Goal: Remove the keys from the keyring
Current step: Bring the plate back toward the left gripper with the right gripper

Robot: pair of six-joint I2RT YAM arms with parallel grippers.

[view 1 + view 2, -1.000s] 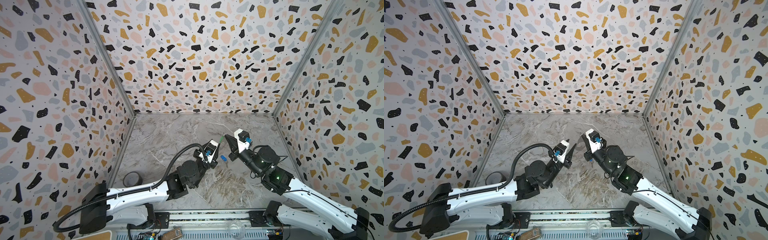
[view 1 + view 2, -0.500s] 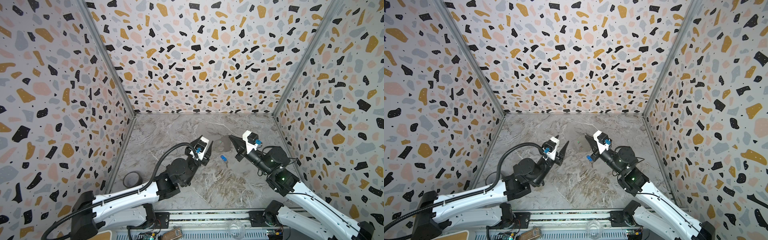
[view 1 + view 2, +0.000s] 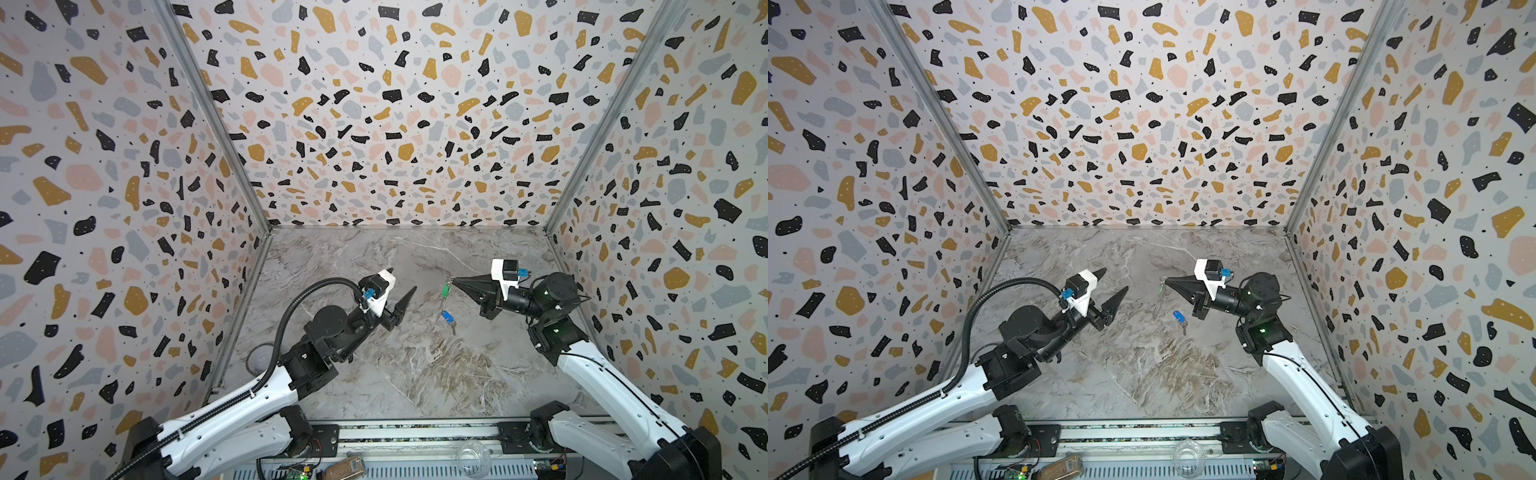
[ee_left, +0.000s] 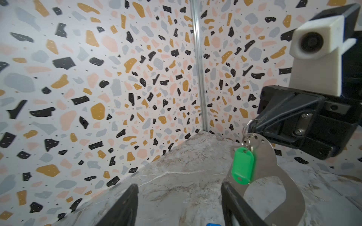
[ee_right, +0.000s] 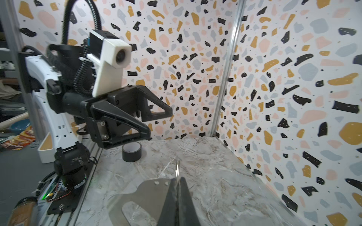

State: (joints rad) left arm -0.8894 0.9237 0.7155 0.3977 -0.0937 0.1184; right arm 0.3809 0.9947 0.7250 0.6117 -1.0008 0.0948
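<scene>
- Progress: about halfway, by my reading. Blue-tagged key [image 3: 448,320] lies loose on the table [image 3: 415,374], off the keyring, at roughly 6 o'clock of the right gripper's tips in both top views.
- Green-tagged key [image 4: 242,166] still hangs from the small ring links at the upper end of the keyring [image 4: 264,156]. This is the one left to take off.
- Right gripper [image 3: 455,281]: jaws pressed together on the keyring's small metal ring, with strap and green tag dangling clear of the table.
- Left gripper [image 3: 1115,279]: jaws spread, nothing between them, at about 9 o'clock of the right gripper and apart from the keyring.
- Hard to make out: the green key's metal blade, which sits behind its tag and the strap. The ring links are too small to show how they join.
- Left wrist view: only a sliver of the blue tag shows, cut off by the frame edge.
- Right wrist view: keyring blurred and partly cut off, with the green tag not visible.
- Roll of dark tape [image 5: 131,153] stands near the left arm, not part of the task.
</scene>
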